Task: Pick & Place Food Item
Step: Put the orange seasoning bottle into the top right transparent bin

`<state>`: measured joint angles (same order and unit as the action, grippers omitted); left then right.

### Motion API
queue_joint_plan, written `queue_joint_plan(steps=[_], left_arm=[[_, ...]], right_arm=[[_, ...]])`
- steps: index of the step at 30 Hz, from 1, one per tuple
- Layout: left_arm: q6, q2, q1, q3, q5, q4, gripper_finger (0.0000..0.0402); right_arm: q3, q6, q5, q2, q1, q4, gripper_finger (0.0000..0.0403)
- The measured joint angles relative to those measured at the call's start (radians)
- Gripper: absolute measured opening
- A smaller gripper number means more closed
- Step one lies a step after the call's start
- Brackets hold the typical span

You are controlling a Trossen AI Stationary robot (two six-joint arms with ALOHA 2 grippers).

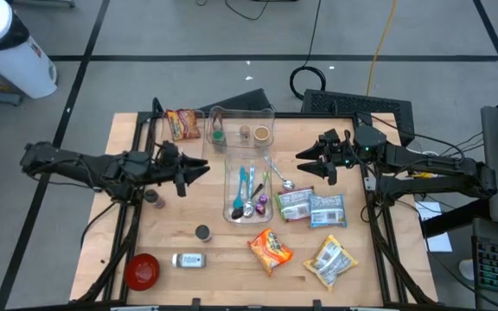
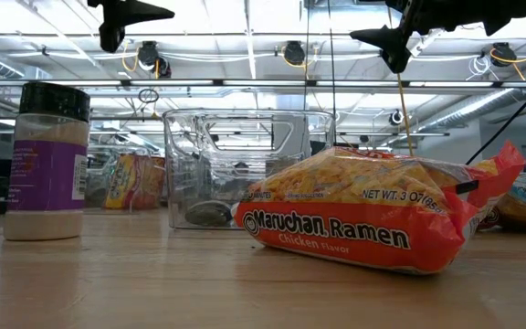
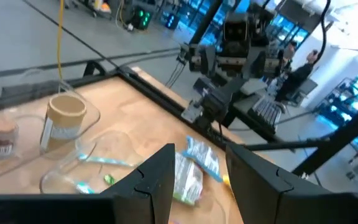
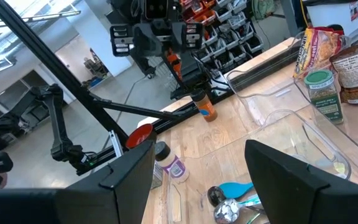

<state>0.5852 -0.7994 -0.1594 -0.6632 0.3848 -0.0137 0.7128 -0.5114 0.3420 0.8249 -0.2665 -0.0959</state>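
Wooden worktop (image 1: 232, 250) under workshop lighting, grey floor all round. Strewn with food: Maruchan ramen packet (image 1: 270, 249) near the front edge, two pale pouches (image 1: 311, 207) just behind it, another ramen packet (image 1: 182, 123) at the back left. Clear utensil tray (image 1: 246, 190) at centre, clear bin (image 1: 240, 128) with spice jars behind. Left gripper (image 1: 195, 169) raised beside the tray, jaws spread, empty. Right gripper (image 1: 305, 155) raised near the tray's far corner, jaws likewise parted, holding nothing. By the look of it, barely begun: no food item grasped, none visibly placed; picking, carrying and setting down all left to do.
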Motion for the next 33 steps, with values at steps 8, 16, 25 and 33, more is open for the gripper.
queue_joint_plan(steps=[8, 16, 25, 33], left_arm=[[0.004, 0.000, 0.032, 0.000, 0.001, -0.074, 0.0150], [0.005, 0.000, 0.034, 0.000, 0.000, -0.079, 0.0150], [-0.041, 0.000, 0.034, 0.000, -0.019, -0.110, 0.0150], [-0.085, 0.042, 0.034, -0.011, -0.158, -0.032, 0.0150]], right_arm=[[0.000, -0.033, -0.055, 0.008, 0.000, -0.075, 0.0242], [0.000, -0.129, -0.063, 0.012, 0.000, -0.162, 0.0242], [0.000, -0.132, -0.084, 0.028, 0.000, -0.163, 0.0242], [0.000, -0.224, -0.079, 0.091, 0.030, -0.405, 0.0242]])
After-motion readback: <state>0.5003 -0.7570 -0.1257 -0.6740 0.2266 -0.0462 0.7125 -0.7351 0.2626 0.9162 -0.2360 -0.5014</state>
